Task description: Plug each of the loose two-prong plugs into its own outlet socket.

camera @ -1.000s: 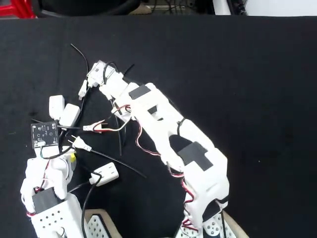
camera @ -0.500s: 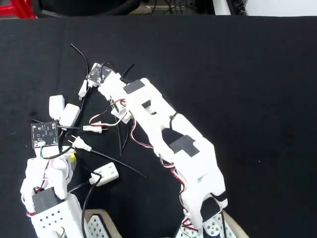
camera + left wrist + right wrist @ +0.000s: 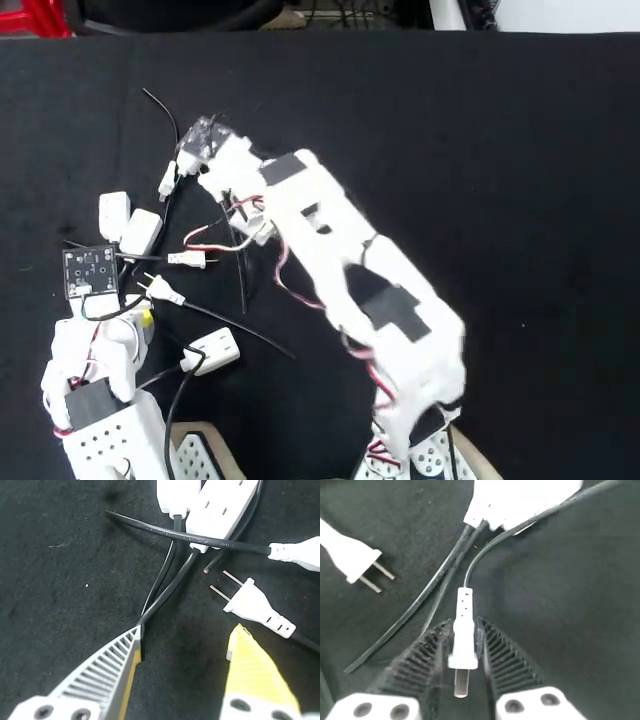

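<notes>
Held plug [image 3: 463, 607]: clamped by its body in the right gripper [image 3: 464, 627], fingers closed tight on it. Prongs are pointed back toward the wrist. The cord is run forward toward the sockets by that gripper. In the high view this plug is hidden under the right arm. Whether it is lifted off the table [image 3: 520, 150] cannot be told.

Second, third and fourth plugs: all are laid loose on the table with prongs bare, each clear of every socket. The third plug is found just ahead of the left gripper [image 3: 187, 630], which is spread wide with nothing held.

Sockets: the pair is set side by side. A lone socket block [image 3: 213, 351] is placed well apart from it, near the arm bases, and others lie by the right gripper. No prongs are seen seated in any of them.

Status, as judged:
- Insertions done: none of four.
- One grasp is made, on the right side.
- With the prongs aimed away from the sockets, the held plug probably has to be turned or handed over before insertion.
- Three plugs are not yet picked up, and all the sockets look open.
</notes>
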You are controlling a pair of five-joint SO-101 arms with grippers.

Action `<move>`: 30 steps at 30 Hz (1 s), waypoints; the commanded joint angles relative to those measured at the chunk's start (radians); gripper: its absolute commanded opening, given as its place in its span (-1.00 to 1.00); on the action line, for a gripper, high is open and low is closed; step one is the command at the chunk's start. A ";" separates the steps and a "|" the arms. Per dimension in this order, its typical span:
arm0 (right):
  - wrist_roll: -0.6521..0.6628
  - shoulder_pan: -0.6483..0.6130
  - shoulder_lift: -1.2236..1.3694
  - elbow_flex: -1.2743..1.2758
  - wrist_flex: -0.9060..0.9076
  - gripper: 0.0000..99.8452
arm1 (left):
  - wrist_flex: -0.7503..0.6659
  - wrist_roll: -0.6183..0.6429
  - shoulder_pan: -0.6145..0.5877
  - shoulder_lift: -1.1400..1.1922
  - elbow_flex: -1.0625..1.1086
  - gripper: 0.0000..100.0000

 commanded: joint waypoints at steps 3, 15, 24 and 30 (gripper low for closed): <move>-0.002 0.028 -0.458 0.331 -0.164 -0.98 | -0.021 -0.005 0.018 -0.009 0.019 -0.45; -0.181 -0.106 -1.330 0.878 -0.450 -0.98 | -0.153 0.176 0.248 -0.011 -0.105 -0.45; -0.410 -0.147 -1.322 1.142 -0.890 -0.98 | -0.397 0.311 0.564 -0.011 -0.076 -0.45; -0.531 -0.104 -1.337 1.155 -0.899 -0.98 | -0.410 0.311 0.631 -0.009 -0.090 -0.45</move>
